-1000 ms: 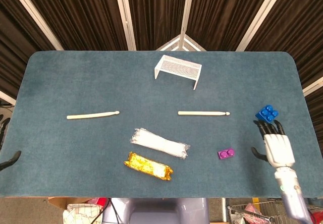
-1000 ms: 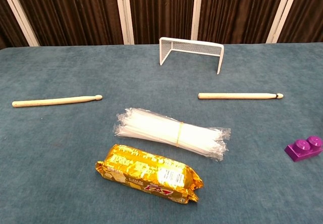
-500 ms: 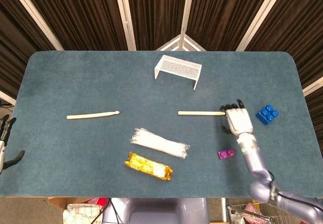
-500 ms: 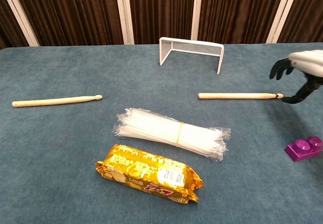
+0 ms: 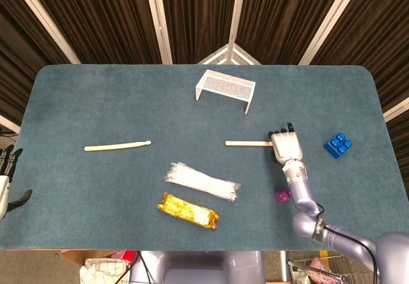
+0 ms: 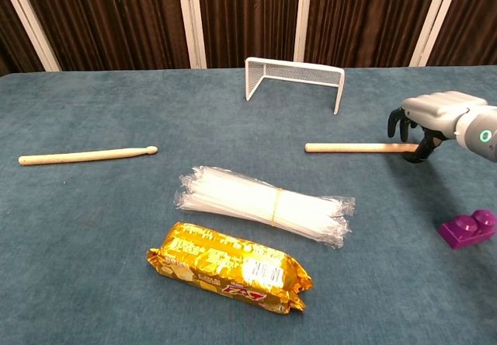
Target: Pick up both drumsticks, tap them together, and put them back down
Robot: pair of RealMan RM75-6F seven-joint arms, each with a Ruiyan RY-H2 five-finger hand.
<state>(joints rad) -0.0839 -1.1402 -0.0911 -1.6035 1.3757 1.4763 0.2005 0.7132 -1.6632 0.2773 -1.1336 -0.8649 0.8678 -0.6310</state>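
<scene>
Since the earlier frames the right hand [image 5: 287, 146] has travelled from the bench's right side, near the blue brick [image 5: 337, 144], inward to the tip end of the right drumstick [image 5: 248, 143]. It now covers that end: the stick's tip is hidden under the palm in the head view and behind the fingers [image 6: 397, 121] in the chest view. Fingers are curled down over the stick, thumb below it, but whether they actually clamp it or merely hover around it cannot be told from either view. The stick lies flat on the blue bench [image 5: 96, 98], unchanged in position.

Left drumstick [image 5: 117, 146] lies flat well to the left, tip pointing inward, untouched. Left hand [image 5: 5, 181] shows only at the left edge of the head view, cut off by the frame, off the bench; dark fingers appear spread with nothing in them. It does not appear in the chest view.

Purple brick [image 6: 467, 228] sits near the right forearm, partly hidden by it in the head view. A clear packet of straws [image 6: 264, 203] and a gold snack pack [image 6: 230, 266] lie between the sticks, nearer the robot. A white mesh stand [image 5: 225, 88] sits beyond.
</scene>
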